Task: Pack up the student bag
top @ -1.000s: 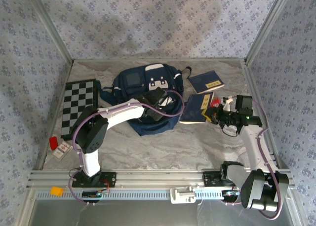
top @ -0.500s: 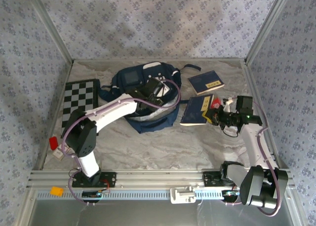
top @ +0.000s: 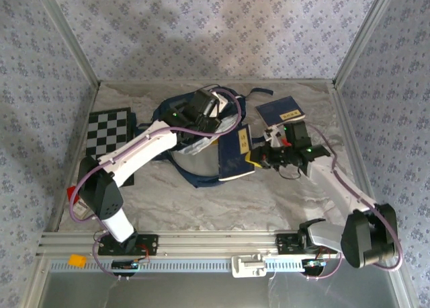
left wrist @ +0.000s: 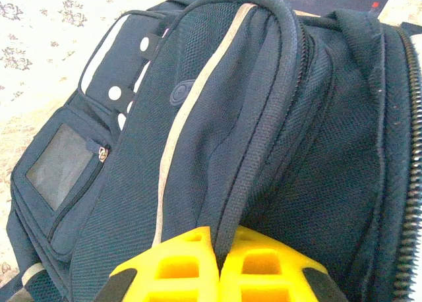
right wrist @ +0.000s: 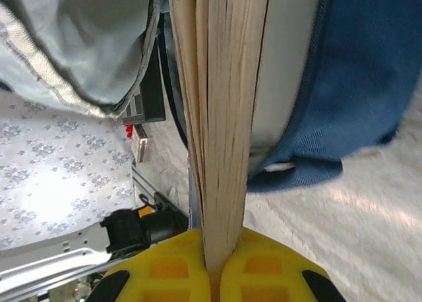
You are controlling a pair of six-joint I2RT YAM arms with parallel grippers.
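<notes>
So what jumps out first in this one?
The big navy student bag mid-table, a fold of its fabric pinched in the left arm's shut jaws. Beside it, the right arm's jaws grip a blue book by its page edge, poised at the bag's open mouth. A chessboard lies at far left.

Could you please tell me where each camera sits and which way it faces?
Top external: above and behind the bases, looking down at the table; both arms show.
Left wrist: from that wrist, along the left gripper at the student bag it pinches.
Right wrist: from that wrist, along the right gripper at the blue book it clamps.
Shared: the student bag, throughout.
</notes>
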